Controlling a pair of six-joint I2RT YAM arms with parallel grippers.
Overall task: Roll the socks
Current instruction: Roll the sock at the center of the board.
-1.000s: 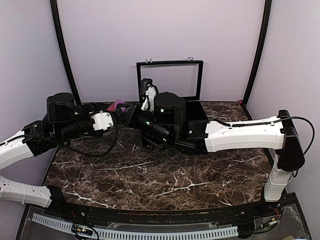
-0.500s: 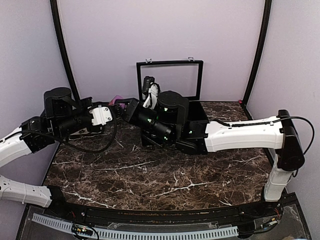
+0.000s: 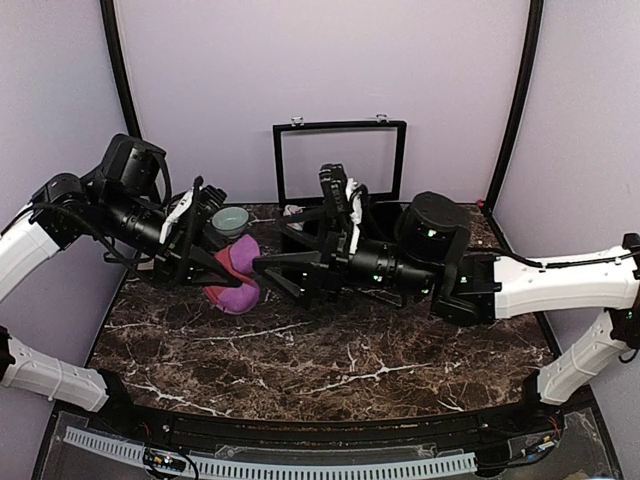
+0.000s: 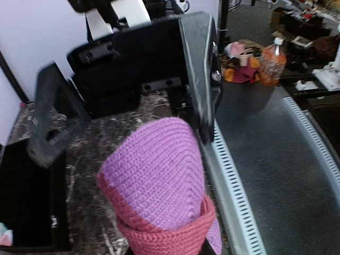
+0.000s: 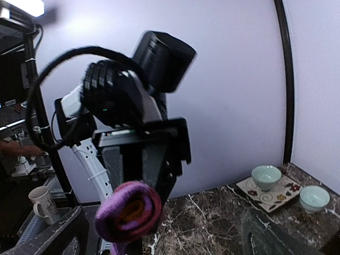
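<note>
Maroon and purple knit, wound into a tight sock roll [image 3: 238, 285], hangs above the left rear of the marble surface [image 3: 330, 370]. It is clamped in the jaws of the left gripper [image 3: 222, 275]. The right gripper [image 3: 272, 278] faces it from the right with its jaws wide apart and its tips just beside the roll. Whether they touch cannot be told from above.

The left wrist view is filled by the roll's purple toe cap over a maroon band. It also shows the right gripper's two black fingers [image 4: 203, 79] standing on either side, clasping nothing. Only the right wrist view gives the roll end-on, with an orange core inside purple and maroon layers, pinched between the left gripper's dark fingers [image 5: 159, 178].

A black box [image 3: 390, 225] sits at rear centre with its lid [image 3: 340, 160] upright. From above, the right arm hides most of its interior. The left wrist view looks into one corner, where pink-and-mint fabric [image 4: 4, 234] lies at the frame edge. A mint bowl [image 3: 230, 218] stands behind the roll. The right wrist view shows two, one on a patterned tile [image 5: 276, 201] and a second bowl [image 5: 313, 197] beside it. Their insides look empty.
</note>
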